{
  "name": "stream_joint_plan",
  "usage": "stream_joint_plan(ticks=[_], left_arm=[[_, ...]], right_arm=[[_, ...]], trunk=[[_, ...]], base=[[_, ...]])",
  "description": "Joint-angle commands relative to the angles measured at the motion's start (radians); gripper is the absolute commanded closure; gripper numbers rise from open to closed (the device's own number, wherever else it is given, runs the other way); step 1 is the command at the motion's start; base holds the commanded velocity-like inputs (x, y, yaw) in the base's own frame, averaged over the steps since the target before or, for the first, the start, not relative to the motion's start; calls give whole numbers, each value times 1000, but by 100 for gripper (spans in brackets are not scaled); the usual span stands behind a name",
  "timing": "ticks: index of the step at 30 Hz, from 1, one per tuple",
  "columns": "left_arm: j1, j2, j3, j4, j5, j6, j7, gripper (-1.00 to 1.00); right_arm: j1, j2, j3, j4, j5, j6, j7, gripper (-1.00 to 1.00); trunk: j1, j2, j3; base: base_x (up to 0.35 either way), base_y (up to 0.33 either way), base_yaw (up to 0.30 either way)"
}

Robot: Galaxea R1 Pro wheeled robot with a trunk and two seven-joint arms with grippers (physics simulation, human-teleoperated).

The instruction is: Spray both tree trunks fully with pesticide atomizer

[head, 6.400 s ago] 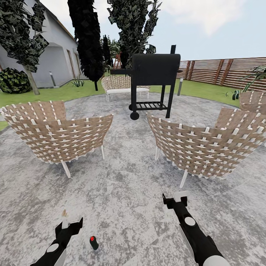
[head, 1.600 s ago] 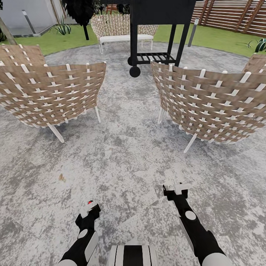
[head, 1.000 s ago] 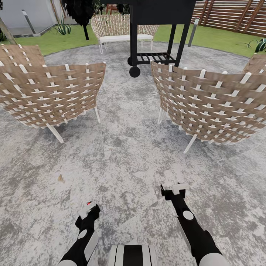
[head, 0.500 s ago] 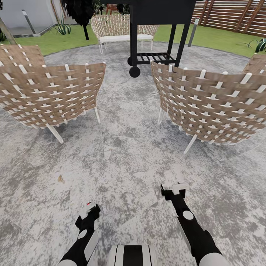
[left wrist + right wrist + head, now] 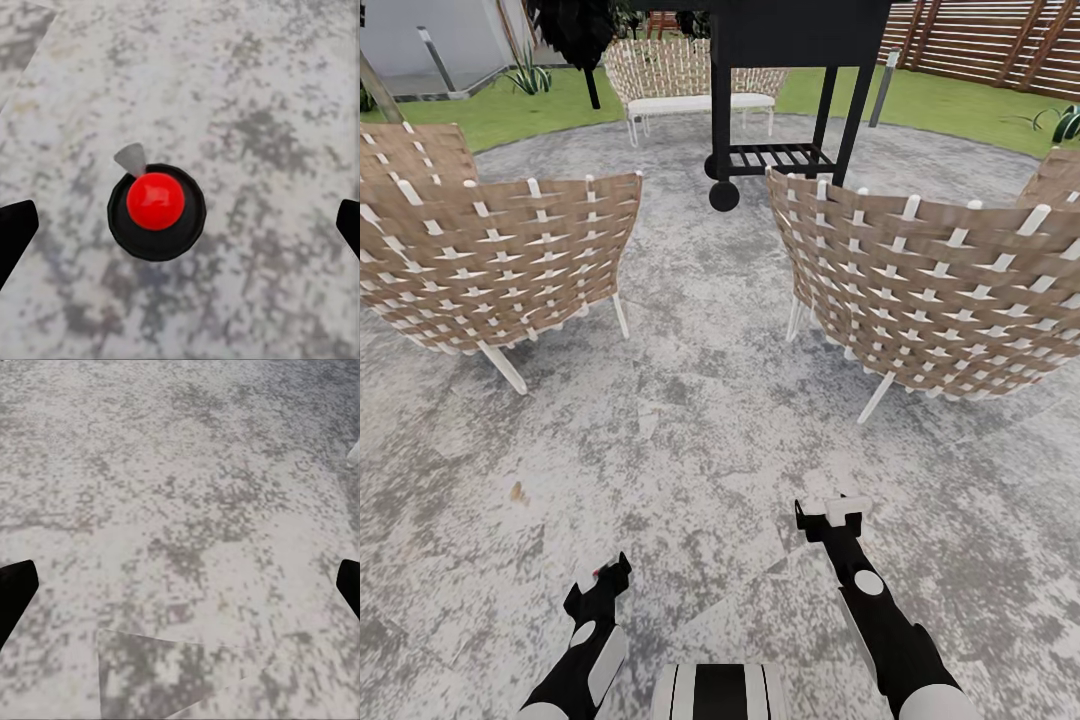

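Grey mottled paving of the round patio is spreading out toward a green lawn and a slatted wooden fence. Two woven wicker chairs, one left and one right, are flanking a black barbecue cart near the patio's far edge. The pesticide atomizer is standing on the paving, its red cap facing up between the spread fingers of the left gripper. The right gripper is hovering with fingers apart over bare paving.
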Motion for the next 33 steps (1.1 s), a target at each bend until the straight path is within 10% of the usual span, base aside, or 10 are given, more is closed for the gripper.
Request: stream_joint_plan(ticks=[1,33], left_arm=[[0,0,1,0,9,-4,-2,-100],[-1,0,12,-1,14,-4,-1,-100]], right_arm=[[0,1,-3,1,11,-3,-2,-100],[0,1,-3,1,11,-3,-2,-100]], trunk=[[0,0,-1],[0,0,-1]], base=[[28,0,0],[36,0,0]])
